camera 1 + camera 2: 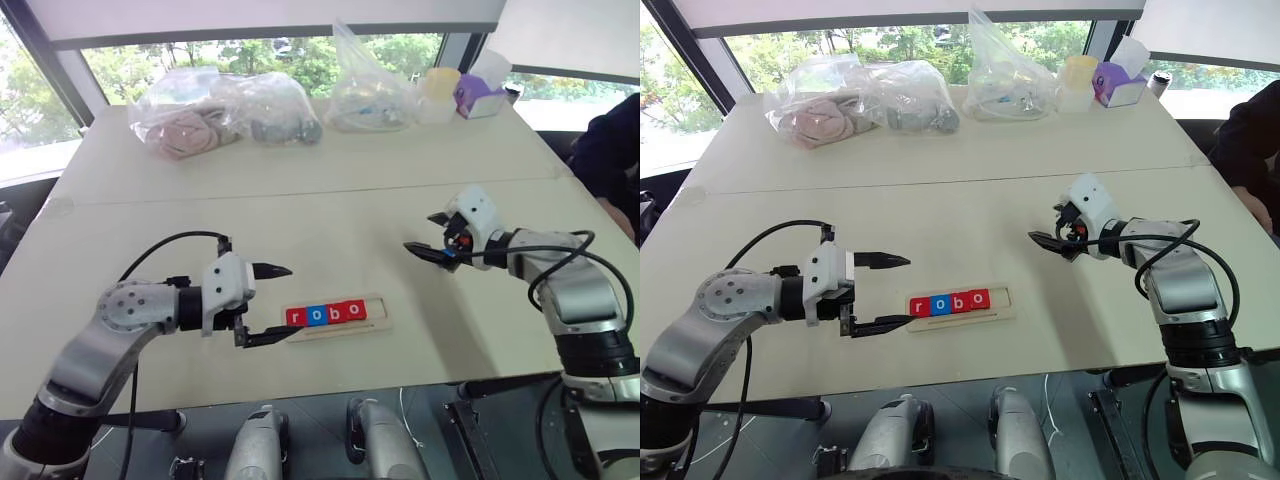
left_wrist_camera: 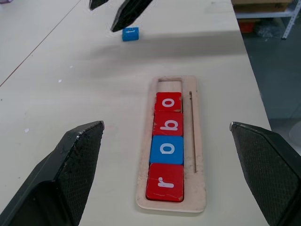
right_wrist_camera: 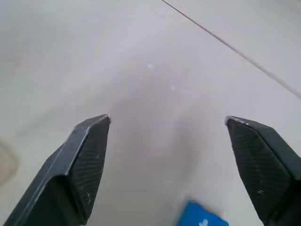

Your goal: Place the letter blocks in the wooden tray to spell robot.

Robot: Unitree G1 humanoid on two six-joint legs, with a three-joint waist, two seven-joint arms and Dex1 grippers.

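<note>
A pale cream counter (image 1: 330,215) fills most of the frame, with a thin seam running across its middle. Along the top edge, wide windows (image 1: 300,55) let in bright daylight, with green trees outside and a dark frame at the upper left. Near the far edge sit clear plastic bags (image 1: 225,110) of odds and ends, a yellow-lidded cup (image 1: 440,90) and a purple tissue box (image 1: 482,95). At the right edge a person's dark sleeve (image 1: 610,150) shows. Grey floor lies below the near edge.
</note>
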